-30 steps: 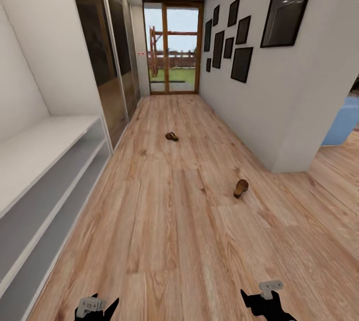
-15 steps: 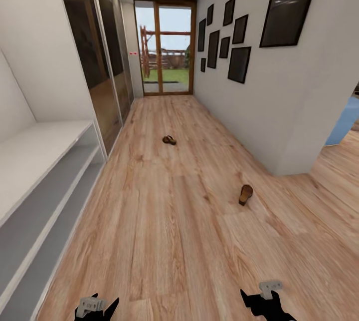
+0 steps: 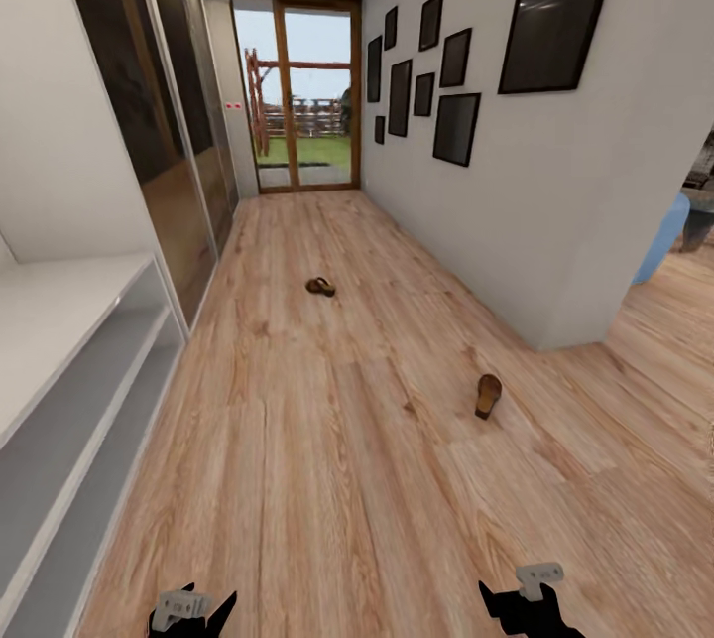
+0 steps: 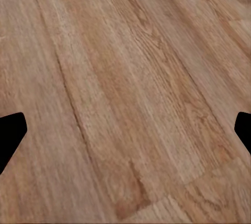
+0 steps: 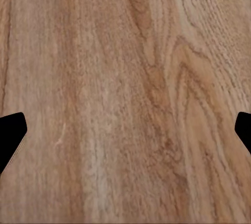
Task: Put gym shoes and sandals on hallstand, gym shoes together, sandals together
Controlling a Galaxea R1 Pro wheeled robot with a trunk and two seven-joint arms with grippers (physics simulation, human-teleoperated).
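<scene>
Two brown sandals lie apart on the corridor floor [image 3: 327, 440] in the head view. The nearer sandal [image 3: 487, 395] sits to the right near the wall corner, and the farther sandal [image 3: 319, 287] is mid-corridor. The gym shoes are out of view. The hallstand [image 3: 69, 316], light grey with a bench top and two open shelves below, runs along the left wall. My left gripper [image 3: 198, 606] and right gripper [image 3: 518, 600] hang low at the near edge, both open and empty. In the wrist views, the left gripper [image 4: 125, 135] and right gripper [image 5: 125, 135] have bare planks between their spread black fingertips.
Dark glossy wardrobe doors [image 3: 149, 122] line the left wall beyond the hallstand. A glass door [image 3: 297, 102] closes the far end. The right wall with black picture frames [image 3: 456, 127] ends at a corner [image 3: 555, 340], opening to a side room with a blue object [image 3: 662, 236].
The whole view has shifted: the camera moved on along the corridor and turned a little, so the hallstand slid toward the left edge. The sandals lie where they were. Both grippers stay open.
</scene>
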